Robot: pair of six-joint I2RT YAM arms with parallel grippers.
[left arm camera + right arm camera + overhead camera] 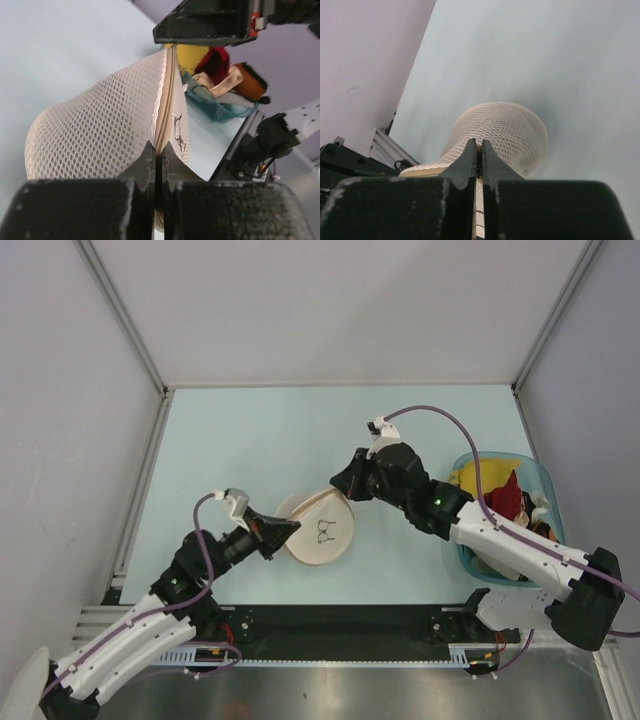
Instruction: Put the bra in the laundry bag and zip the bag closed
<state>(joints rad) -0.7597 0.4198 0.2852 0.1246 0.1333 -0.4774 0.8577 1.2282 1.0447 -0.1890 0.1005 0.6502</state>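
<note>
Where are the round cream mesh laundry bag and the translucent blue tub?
round cream mesh laundry bag [319,531]: top external view, printed top face.
translucent blue tub [520,459]: top external view, far rim.

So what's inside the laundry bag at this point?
Nothing shows: the laundry bag is domed, its zip meets along the stretch seen from the left wrist, and the mesh hides whatever is inside.

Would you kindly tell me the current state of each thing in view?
Cream-white round mesh laundry bag: zip closed where visible, gripped on two sides.
Left gripper: shut on its rim.
Right gripper: shut on its rim.
Translucent blue plastic tub: filled with coloured garments.
</note>
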